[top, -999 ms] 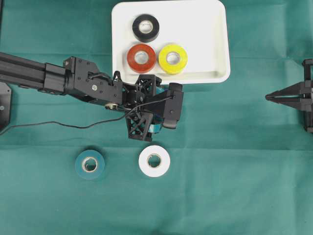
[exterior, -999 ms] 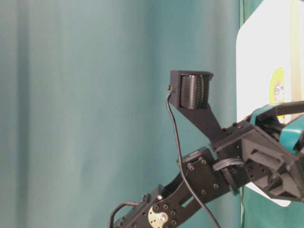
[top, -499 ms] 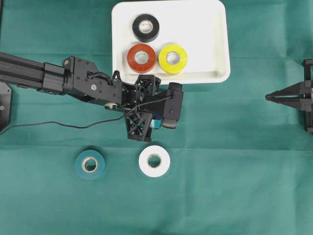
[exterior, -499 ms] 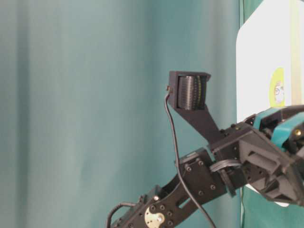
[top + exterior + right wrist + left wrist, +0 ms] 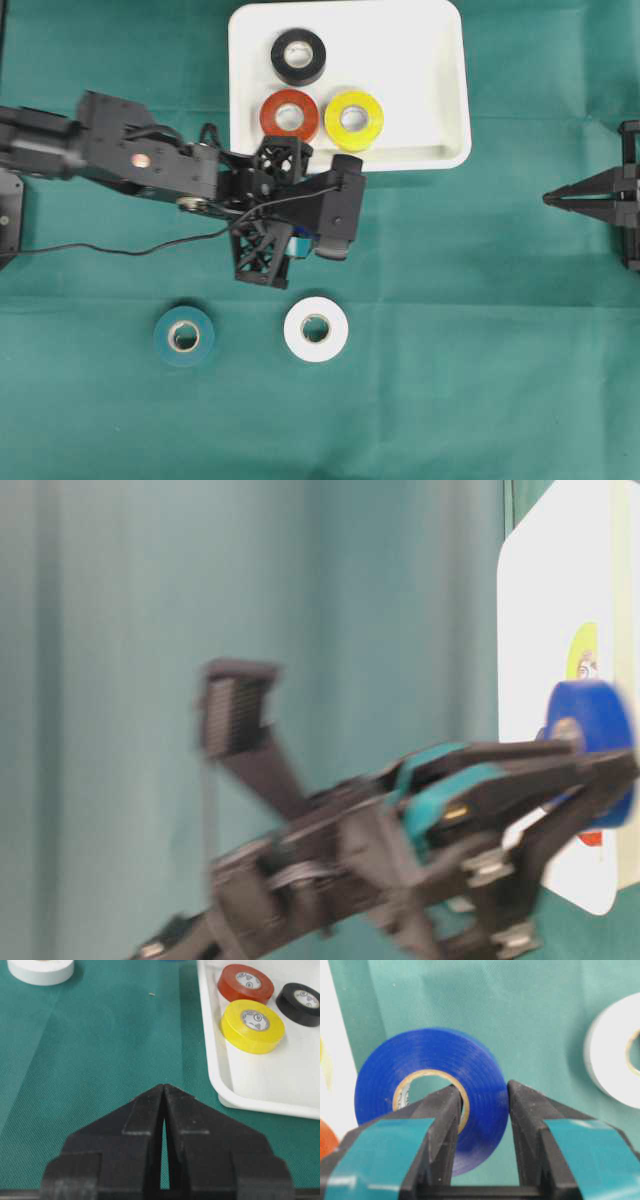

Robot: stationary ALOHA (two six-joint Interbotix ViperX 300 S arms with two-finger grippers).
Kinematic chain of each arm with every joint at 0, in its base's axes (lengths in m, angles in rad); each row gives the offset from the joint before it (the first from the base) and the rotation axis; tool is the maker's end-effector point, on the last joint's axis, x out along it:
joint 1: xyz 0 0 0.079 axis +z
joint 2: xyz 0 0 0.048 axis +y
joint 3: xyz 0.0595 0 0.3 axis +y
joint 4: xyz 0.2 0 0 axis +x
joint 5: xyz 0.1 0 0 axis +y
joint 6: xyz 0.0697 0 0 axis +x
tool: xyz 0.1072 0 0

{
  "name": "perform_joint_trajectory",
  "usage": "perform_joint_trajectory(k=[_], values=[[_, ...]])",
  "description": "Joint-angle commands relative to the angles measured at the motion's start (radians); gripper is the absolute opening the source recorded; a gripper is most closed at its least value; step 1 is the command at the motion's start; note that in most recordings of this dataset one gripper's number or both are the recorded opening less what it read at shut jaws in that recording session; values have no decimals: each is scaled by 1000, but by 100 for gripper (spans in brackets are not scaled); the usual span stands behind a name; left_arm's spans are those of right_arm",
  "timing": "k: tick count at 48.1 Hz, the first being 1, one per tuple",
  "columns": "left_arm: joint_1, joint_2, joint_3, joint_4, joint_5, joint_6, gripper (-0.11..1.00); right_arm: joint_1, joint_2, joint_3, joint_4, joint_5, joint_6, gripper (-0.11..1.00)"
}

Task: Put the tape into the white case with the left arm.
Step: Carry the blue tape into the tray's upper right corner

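Note:
A blue tape [image 5: 432, 1052] roll hangs off the green cloth with my left gripper [image 5: 483, 1087] shut on it: one finger goes through the hole and the other presses the outer wall. From overhead only a sliver of that blue tape [image 5: 299, 246] shows under the left gripper [image 5: 303, 243], just below the white case [image 5: 440, 60]. At table level the blue tape [image 5: 592, 718] is raised in front of the case [image 5: 550, 600]. My right gripper [image 5: 548, 198] rests shut and empty at the right edge, also shown as the right gripper [image 5: 164, 1086].
Inside the case lie a black roll [image 5: 299, 56], a red roll [image 5: 290, 115] and a yellow roll [image 5: 353, 120]. On the cloth below the left arm sit a white roll [image 5: 316, 329] and a teal roll [image 5: 183, 336]. A thin black cable [image 5: 100, 249] trails leftward.
The left jaws closed on the blue tape. The arm then rose and swung a little left, carrying the roll off the cloth. The right arm stayed still.

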Motion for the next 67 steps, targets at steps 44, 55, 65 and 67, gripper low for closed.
perform_joint_trajectory(k=[44, 55, 65, 67], values=[[287, 132, -233, 8, 0, 210, 27, 0, 8, -11, 0, -9, 2, -9], [339, 202, -290, 8, -3, 225, 27, 0, 8, -11, 2, -8, 2, -9], [356, 207, -285, 8, -32, 221, 27, -2, 8, -11, 0, -8, 2, -9], [354, 207, -285, 8, -32, 221, 27, -2, 8, -11, 0, -9, 2, -9]])
